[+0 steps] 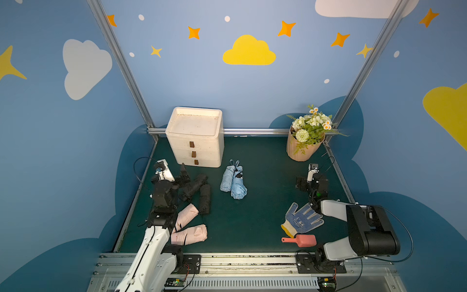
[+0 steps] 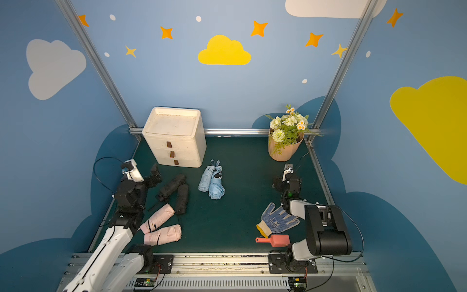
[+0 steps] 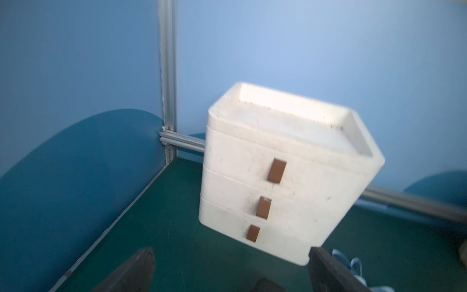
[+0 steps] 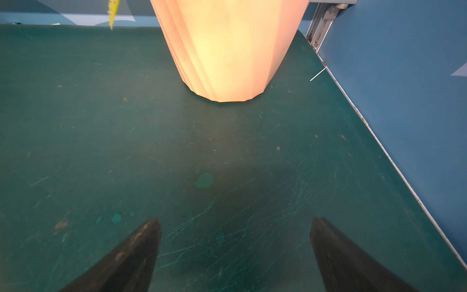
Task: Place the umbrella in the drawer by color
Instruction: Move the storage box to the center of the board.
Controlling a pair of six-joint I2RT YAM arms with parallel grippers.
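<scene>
Blue umbrellas (image 1: 233, 182) lie side by side just before the drawers (image 1: 195, 137), long axes running away from the drawer fronts, straps toward them. Black umbrellas (image 1: 199, 189) and pink umbrellas (image 1: 188, 227) lie farther out. Left gripper (image 3: 230, 252) and right gripper (image 4: 235, 222) gape wide, holding nothing.

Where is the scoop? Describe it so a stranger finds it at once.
Start at the flower pot in the back right corner and come forward to the front rail. The scoop lies there beside the dotted glove: the only coral plastic thing, short-handled.
</scene>
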